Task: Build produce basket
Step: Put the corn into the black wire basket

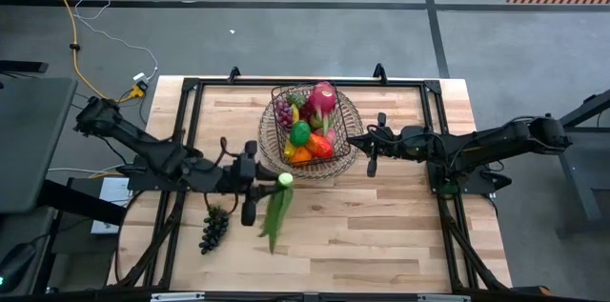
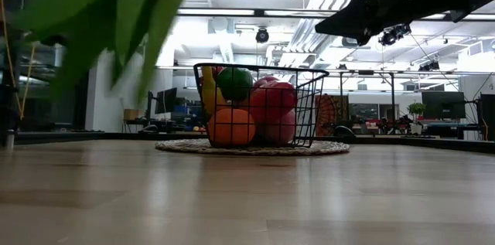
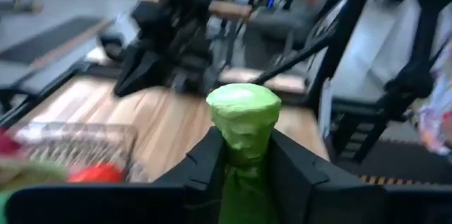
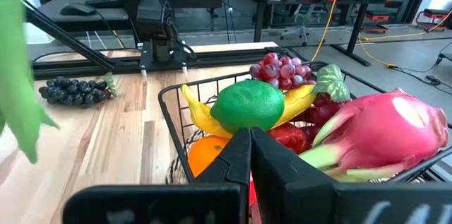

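A green leafy vegetable, a limp bunch of soft pointed leaves with a pale green knob at the stem end, hangs nearest the low camera, lifted clear of the light wooden worktop (image 1: 381, 235). In the left wrist view the left pincer (image 3: 244, 157) is clenched on the bunch just under that knob, and from above it sits a little short of the dark wire-mesh rectangular basket (image 1: 278, 102).

The grip is narrow and high on the stem, so the dangling leaves could swing, catch on the basket's near rim and drag out of the fingers, or drape over the wire instead of dropping inside. The basket is already crowded: a pink dragon fruit (image 4: 381, 136), a round green fruit (image 4: 248, 106), a yellow banana (image 4: 198, 114), purple grapes (image 4: 282, 71) and an orange (image 2: 230, 127) are heaped to the rim, so anything long may slide off the pile.

The right pincer (image 1: 372, 157), fingers clamped together and holding nothing, hovers at the basket's far side, so a wide sweep risks a clash between arms. The basket rests on a round woven wicker tray (image 2: 251, 149) that a nudge might shift. A dark grape cluster (image 1: 213, 229) lies on the worktop near the left arm. Open worktop stretches toward the front edge; the black frame rails (image 1: 187, 130) hem both sides.
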Controlling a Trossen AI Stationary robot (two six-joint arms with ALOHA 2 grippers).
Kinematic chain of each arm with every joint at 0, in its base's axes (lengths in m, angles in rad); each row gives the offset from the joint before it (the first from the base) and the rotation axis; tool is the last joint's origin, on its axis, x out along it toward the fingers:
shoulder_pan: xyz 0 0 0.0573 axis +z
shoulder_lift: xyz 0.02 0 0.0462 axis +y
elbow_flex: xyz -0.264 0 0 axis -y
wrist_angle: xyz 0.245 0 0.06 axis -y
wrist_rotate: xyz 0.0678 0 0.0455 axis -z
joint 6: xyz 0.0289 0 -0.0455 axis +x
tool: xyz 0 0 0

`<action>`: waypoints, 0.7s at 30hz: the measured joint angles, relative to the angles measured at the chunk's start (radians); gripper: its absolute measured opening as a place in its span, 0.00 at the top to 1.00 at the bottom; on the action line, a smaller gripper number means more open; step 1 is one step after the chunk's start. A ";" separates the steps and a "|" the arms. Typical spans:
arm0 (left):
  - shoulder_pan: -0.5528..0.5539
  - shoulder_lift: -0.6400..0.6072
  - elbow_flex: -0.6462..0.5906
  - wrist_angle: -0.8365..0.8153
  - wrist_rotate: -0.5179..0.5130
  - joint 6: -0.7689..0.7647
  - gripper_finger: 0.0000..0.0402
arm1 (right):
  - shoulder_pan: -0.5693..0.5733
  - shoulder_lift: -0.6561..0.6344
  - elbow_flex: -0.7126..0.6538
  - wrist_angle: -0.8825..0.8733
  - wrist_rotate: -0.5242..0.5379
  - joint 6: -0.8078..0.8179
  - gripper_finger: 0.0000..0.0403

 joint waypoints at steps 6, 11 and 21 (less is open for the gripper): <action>-0.034 0.001 -0.167 0.410 0.000 0.101 0.92 | 0.000 0.000 0.000 -0.005 0.000 0.000 1.00; -0.039 0.001 -0.306 0.703 -0.003 0.156 0.95 | 0.000 0.000 0.000 -0.005 0.003 0.001 1.00; -0.038 0.000 -0.441 0.964 -0.081 0.286 0.95 | 0.000 0.000 0.000 -0.002 0.003 0.001 1.00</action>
